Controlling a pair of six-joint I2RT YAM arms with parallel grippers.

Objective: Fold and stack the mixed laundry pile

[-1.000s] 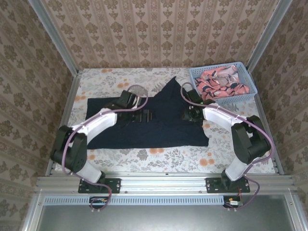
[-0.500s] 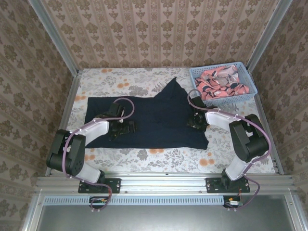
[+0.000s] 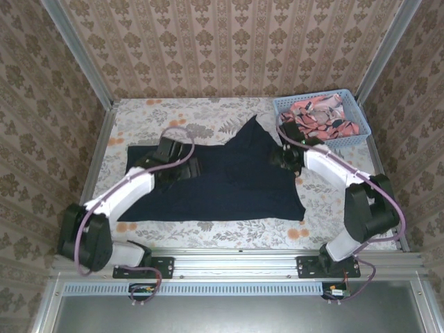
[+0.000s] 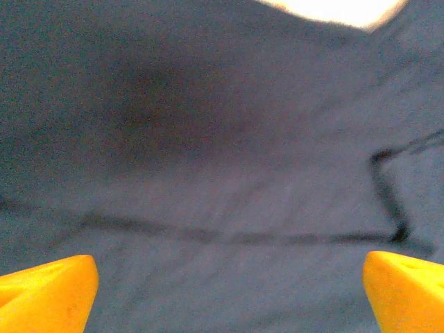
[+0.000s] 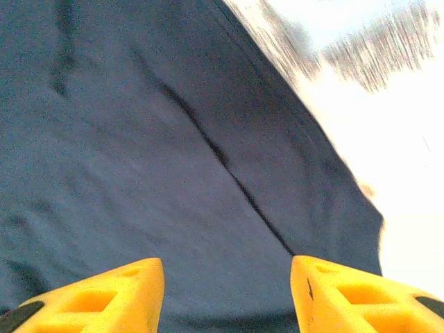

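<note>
The dark navy T-shirt point(image 3: 232, 187) lies spread across the middle of the table, one corner peaked toward the back. My left gripper point(image 3: 191, 168) hovers low over its left part, open; in the left wrist view its orange fingertips point(image 4: 48, 291) stand wide apart over creased navy cloth point(image 4: 222, 173). My right gripper point(image 3: 277, 158) is over the shirt's right side, open, and its fingertips point(image 5: 104, 298) frame a seam in the cloth point(image 5: 173, 173) near the shirt's edge. The pink patterned garment point(image 3: 320, 116) lies in the basket.
The light blue lattice basket point(image 3: 336, 141) stands at the back right corner, close behind my right arm. Floral tablecloth point(image 3: 229, 227) shows in front of the shirt and at the back left. Metal frame posts and patterned walls enclose the table.
Both grippers have moved toward the front and then again toward the back of the table over the shirt. The shirt's near edge now lies slightly closer to the arm bases.
</note>
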